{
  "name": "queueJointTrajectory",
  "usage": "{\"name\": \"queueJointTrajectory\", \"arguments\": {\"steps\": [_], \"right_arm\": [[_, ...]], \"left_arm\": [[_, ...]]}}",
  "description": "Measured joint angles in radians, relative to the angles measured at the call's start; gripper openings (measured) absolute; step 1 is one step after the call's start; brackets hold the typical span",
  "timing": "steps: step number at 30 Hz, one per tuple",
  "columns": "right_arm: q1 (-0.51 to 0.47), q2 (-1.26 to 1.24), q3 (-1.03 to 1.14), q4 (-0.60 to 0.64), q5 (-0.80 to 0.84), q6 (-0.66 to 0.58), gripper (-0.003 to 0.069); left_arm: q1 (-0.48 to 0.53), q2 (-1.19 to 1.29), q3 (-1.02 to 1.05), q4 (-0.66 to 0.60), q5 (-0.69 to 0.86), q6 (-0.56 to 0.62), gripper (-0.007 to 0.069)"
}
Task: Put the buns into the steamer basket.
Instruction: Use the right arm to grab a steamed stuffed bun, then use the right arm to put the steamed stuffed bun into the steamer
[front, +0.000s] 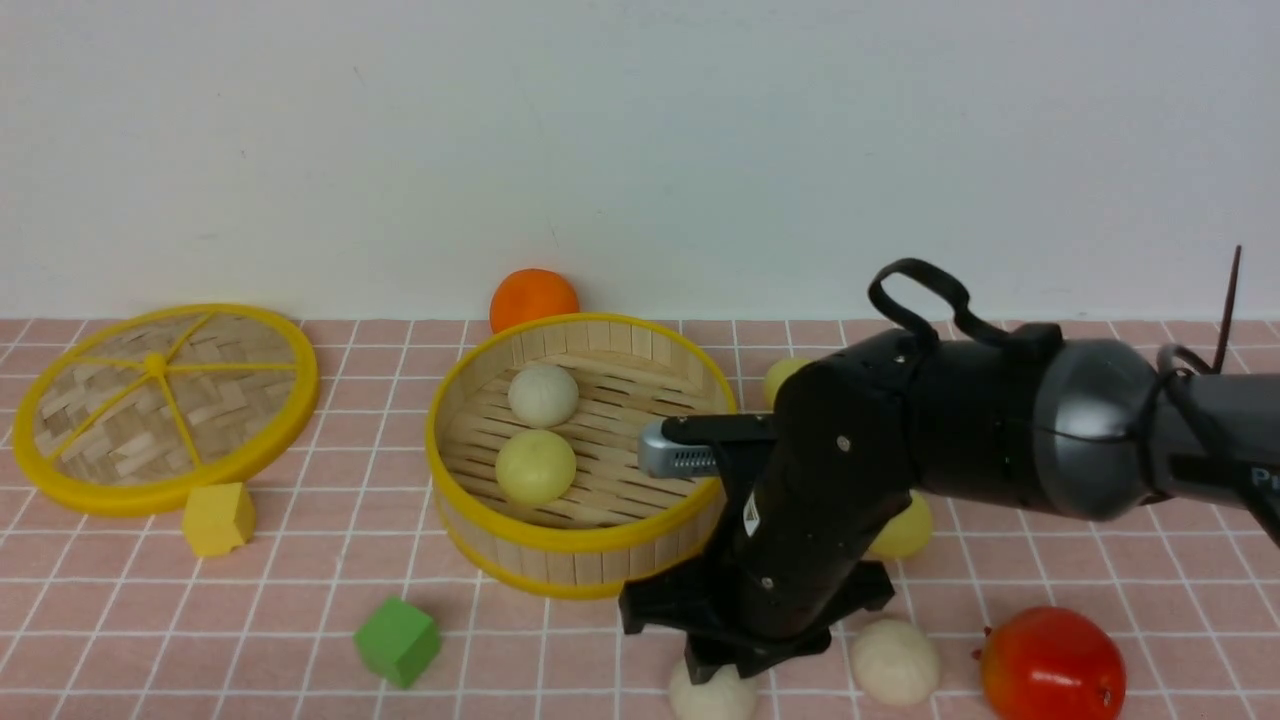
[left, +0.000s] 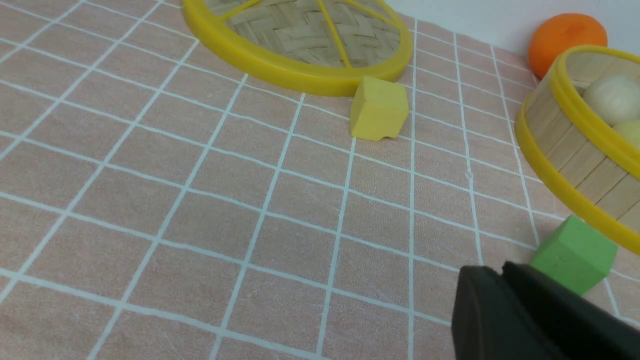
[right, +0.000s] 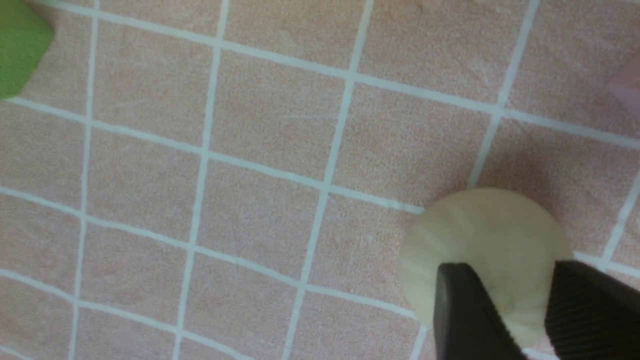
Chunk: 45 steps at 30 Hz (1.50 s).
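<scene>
The right gripper (right: 525, 320) is hovering, jaws apart, over a white bun (front: 712, 698) on the surface (front: 300, 600), aiming to straddle it; two buns (front: 543, 394) are lying in the basket (front: 580, 542); the left gripper (left: 500, 274) is waiting aside, jaws together, empty.

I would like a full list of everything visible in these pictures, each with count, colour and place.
steamer basket: one, bamboo with yellow rims, middle of cloth
buns: six, three off-white and three pale yellow, two in the basket, four on the cloth right of it
woven lid: one, bamboo with yellow rim, far left
orange ball: one, orange, behind the basket
red fruit: one, red, near right
yellow cube: one, yellow, before the lid
green cube: one, green, near left of the basket
cloth: one, pink with white grid, under everything
wall: one, white, behind
right gripper: one, black, open, over the nearest off-white bun
left gripper: one, black, shut, empty, left wrist view only
</scene>
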<state>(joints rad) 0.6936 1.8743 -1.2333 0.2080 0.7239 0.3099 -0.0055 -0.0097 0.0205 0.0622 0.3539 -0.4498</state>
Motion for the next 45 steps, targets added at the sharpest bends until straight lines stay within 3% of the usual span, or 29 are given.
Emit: {"name": "queueJointTrajectory", "arguments": {"steps": [5,8,13,15,21,26,36,45], "right_arm": [[0.0,0.024,-0.002,0.006,-0.002,-0.018,0.0274],[0.0,0.028,-0.004,0.002,-0.002,-0.023,0.0214],[0.0,0.028,-0.041,-0.003,0.064,-0.052,0.0036],[0.0,0.025,-0.081,-0.004,0.106,-0.06,0.0022],[0.0,-0.008,-0.274,-0.015,0.19,-0.074,0.0022],[-0.003,0.011,-0.43,-0.033,0.115,-0.114,0.0022],[-0.036,0.191,-0.461,-0.09,0.034,-0.128,0.0022],[-0.048,0.22,-0.461,-0.063,-0.007,-0.13,0.0022]], "left_arm": [[0.0,0.0,0.0,0.0,0.0,0.0,0.0094],[0.0,0.0,0.0,0.0,0.0,0.0,0.0097],[0.0,0.0,0.0,0.0,0.001,0.0,0.0101],[0.0,0.0,0.0,0.0,0.001,0.0,0.0103],[0.0,0.0,0.0,0.0,0.001,0.0,0.0105],[0.0,0.0,0.0,0.0,0.001,0.0,0.0109],[0.0,0.0,0.0,0.0,0.002,0.0,0.0119],[0.0,0.0,0.0,0.006,0.002,0.0,0.0125]]}}
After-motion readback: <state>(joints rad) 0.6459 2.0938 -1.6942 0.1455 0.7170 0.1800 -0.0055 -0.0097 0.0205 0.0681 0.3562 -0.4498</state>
